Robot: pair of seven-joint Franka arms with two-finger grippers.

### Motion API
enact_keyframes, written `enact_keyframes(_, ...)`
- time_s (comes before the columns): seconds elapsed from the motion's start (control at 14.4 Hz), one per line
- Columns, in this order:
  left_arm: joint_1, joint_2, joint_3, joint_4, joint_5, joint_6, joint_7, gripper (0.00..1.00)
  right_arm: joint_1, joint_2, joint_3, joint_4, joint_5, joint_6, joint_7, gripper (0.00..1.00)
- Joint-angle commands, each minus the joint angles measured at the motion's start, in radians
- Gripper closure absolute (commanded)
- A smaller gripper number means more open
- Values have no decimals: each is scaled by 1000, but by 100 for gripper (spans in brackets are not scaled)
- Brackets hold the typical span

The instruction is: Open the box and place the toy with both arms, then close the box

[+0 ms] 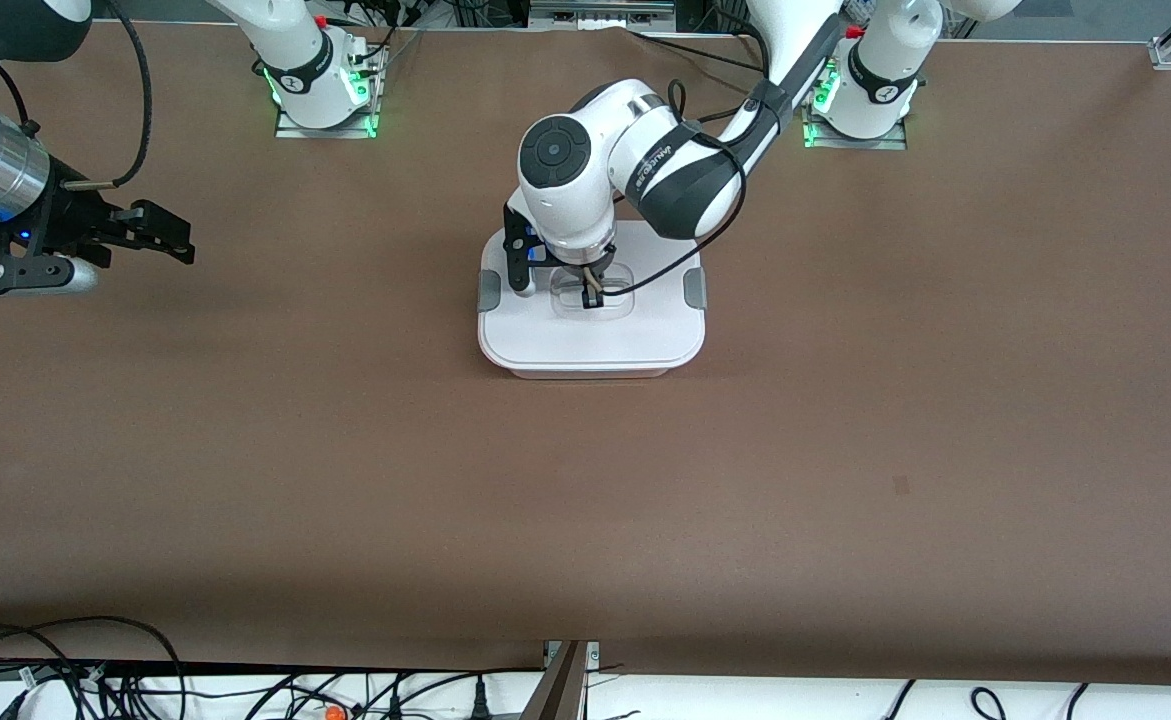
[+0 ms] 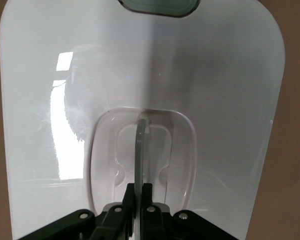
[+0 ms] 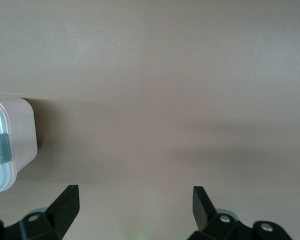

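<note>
The box [image 1: 590, 340] stands at the table's middle, its white lid on the base, with a grey clip [image 1: 486, 290] on each side. My left gripper [image 1: 592, 297] points straight down on the lid's recessed middle. In the left wrist view my left gripper [image 2: 144, 186] is shut on the thin upright clear handle [image 2: 140, 145] in the lid [image 2: 215, 75]. My right gripper [image 1: 185, 240] is open and empty, held over bare table toward the right arm's end. In the right wrist view my right gripper [image 3: 134, 192] faces bare table, and a box corner [image 3: 14, 135] shows at the edge. The toy is out of view.
The brown table [image 1: 845, 450] spreads around the box. The two arm bases [image 1: 325, 90] [image 1: 865, 100] stand along the edge farthest from the front camera. Cables [image 1: 95, 680] lie along the nearest edge.
</note>
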State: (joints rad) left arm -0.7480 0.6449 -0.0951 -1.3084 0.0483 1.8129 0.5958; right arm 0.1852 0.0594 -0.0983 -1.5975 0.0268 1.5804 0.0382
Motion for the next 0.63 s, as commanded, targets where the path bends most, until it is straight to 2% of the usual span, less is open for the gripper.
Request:
enact_keyframes(0.0,-19,36,12,21,-2,-4,-27,100,3,3,-1,19,-10,-16,-3,0)
enact_keyframes(0.56,-19,41,12,21,-2,-4,-40,100,3,3,-1,19,-7,-16,-1,0)
